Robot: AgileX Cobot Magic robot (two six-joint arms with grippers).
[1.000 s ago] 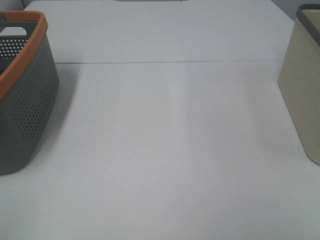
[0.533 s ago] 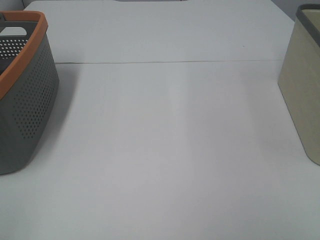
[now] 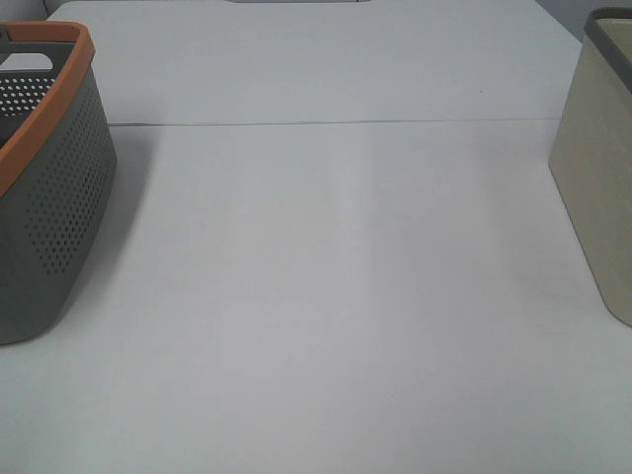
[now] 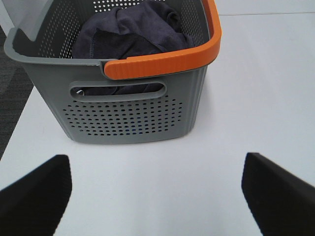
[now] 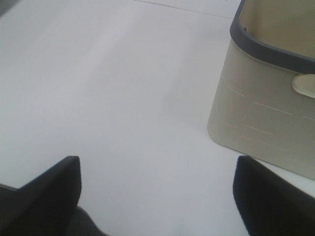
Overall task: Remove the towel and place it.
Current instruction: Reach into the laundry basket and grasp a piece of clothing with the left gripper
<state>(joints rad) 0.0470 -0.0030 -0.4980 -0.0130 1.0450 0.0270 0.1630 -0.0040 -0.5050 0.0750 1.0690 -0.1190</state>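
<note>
White table, towel bunched inside the grey basket. Left gripper and right gripper gape empty; I'm pre-reach. Next: left dips over the rim, pinches cloth.

Left basket: grey, dotted with perforations, orange rim. The towel: dark charcoal, purplish tint. Right bin: beige, faint embossed lines, dark grey rim. The table: plain white. The floor: dark grey.
</note>
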